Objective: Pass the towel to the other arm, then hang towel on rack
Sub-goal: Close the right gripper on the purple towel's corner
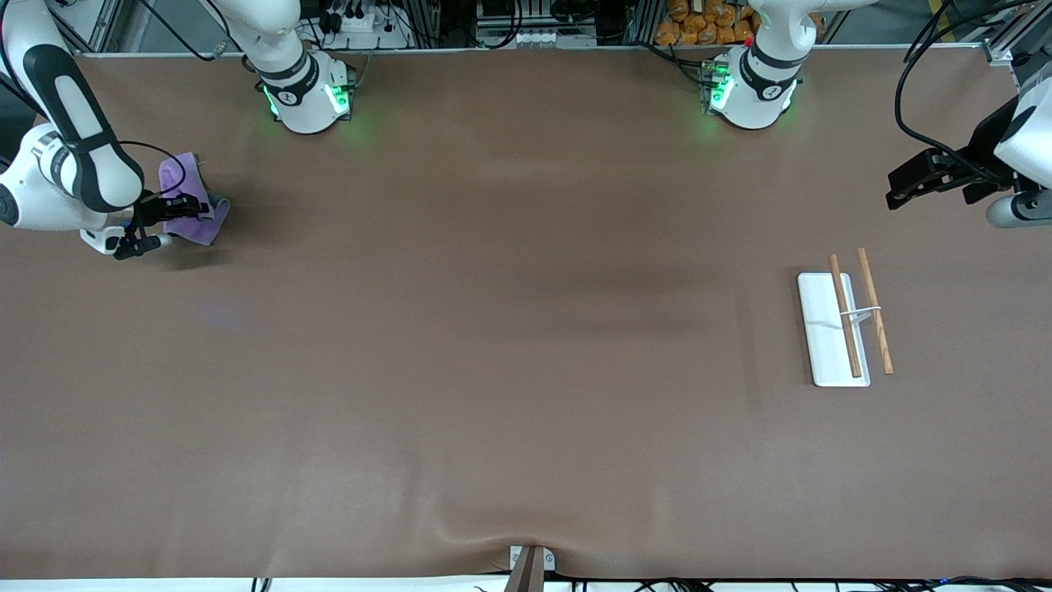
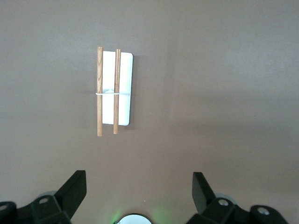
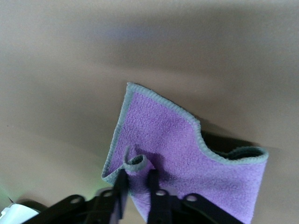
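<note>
1. Towel (image 1: pixel 187 200) lies on the surface (image 1: pixel 493 370) at the right arm's end, the right tool just closing on it; a bunched corner sits between the two fingers (image 3: pixel 122 183) in the right wrist view; the rest lies free.
2. Left tool (image 1: pixel 904 187) hovers spread wide and empty at the left arm's end, over bare surface beside the rack (image 1: pixel 842 325).
3. For a good handover: carry across toward the middle, well apart from the rack; keep the pinch firm on that corner; offer a loose dangling edge so the left tool can bite clean cloth; let go only once that second grip looks secure.
4. Materials: lilac pile with a fine woven grain, grey stitched hem, grey reverse showing at the curled fold; soft, limp, likely to sag and swing.
5. Rack: flat white rectangular base plate, two thin parallel brown wooden rods, slim white bracket across them; rigid, light, probably easy to nudge.
</note>
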You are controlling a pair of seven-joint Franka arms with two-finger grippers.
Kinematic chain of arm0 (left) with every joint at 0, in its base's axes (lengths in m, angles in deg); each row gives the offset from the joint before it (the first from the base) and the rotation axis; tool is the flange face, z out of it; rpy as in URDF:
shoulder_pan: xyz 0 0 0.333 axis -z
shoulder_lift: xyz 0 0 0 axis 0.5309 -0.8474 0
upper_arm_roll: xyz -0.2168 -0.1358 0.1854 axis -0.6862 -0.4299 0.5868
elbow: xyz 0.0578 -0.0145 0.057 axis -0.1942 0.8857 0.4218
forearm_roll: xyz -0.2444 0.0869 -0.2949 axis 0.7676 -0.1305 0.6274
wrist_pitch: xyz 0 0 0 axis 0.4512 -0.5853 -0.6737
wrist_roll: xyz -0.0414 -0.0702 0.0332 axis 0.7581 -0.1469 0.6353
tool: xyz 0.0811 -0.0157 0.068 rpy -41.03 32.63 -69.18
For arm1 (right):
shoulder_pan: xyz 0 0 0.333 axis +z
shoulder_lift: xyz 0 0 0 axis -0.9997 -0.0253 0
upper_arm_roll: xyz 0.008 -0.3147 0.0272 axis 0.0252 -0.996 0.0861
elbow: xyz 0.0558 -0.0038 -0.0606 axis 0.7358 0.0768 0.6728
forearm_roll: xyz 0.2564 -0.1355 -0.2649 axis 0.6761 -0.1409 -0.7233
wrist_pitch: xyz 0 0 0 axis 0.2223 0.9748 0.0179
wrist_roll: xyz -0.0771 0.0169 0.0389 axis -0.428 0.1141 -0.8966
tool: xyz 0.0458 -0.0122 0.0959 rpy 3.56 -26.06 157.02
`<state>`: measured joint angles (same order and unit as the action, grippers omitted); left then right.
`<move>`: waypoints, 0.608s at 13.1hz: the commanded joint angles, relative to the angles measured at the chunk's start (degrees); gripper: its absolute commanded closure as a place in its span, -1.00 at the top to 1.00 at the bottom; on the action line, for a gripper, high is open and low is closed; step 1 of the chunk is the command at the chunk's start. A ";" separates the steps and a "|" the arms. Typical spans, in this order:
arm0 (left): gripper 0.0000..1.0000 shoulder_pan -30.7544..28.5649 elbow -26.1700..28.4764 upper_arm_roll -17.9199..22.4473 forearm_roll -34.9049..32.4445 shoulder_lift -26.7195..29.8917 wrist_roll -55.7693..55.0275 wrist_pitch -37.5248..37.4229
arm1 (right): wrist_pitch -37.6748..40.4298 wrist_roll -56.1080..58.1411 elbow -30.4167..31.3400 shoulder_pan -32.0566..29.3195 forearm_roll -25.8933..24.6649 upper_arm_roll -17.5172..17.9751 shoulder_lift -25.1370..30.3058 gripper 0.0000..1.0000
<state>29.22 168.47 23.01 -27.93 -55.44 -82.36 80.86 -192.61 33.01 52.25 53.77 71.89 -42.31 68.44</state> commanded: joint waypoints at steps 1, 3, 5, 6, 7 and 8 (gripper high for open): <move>1.00 -0.06 -0.07 -0.15 -0.85 0.31 0.20 -0.65 | -0.73 0.69 0.93 -1.70 -1.14 0.97 0.71 -1.00; 1.00 -0.14 -0.07 -0.15 -0.41 0.31 0.20 -0.56 | 0.32 0.86 0.40 -1.52 -0.97 1.06 1.32 -1.00; 1.00 -0.14 -0.07 -0.15 -0.41 0.31 0.20 -0.56 | 3.83 0.77 -1.35 -1.26 -0.35 1.32 1.32 -1.00; 1.00 -0.14 -0.07 -0.15 -0.41 0.31 0.20 -0.56 | 5.32 0.60 -2.57 -0.82 -0.35 1.41 1.32 -1.00; 1.00 -0.14 0.02 -0.15 -0.41 0.31 0.20 -0.56 | 7.51 0.16 -3.98 -0.21 0.00 1.50 1.41 -1.00; 1.00 -0.14 -0.07 -0.15 -0.41 0.31 0.20 -0.56 | 9.71 -0.02 -5.65 0.58 1.04 1.50 1.41 -1.00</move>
<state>29.22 168.50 23.01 -27.93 -55.44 -82.36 80.85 -187.10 33.02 49.22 53.82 72.07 -41.52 68.65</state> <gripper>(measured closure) 0.000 0.982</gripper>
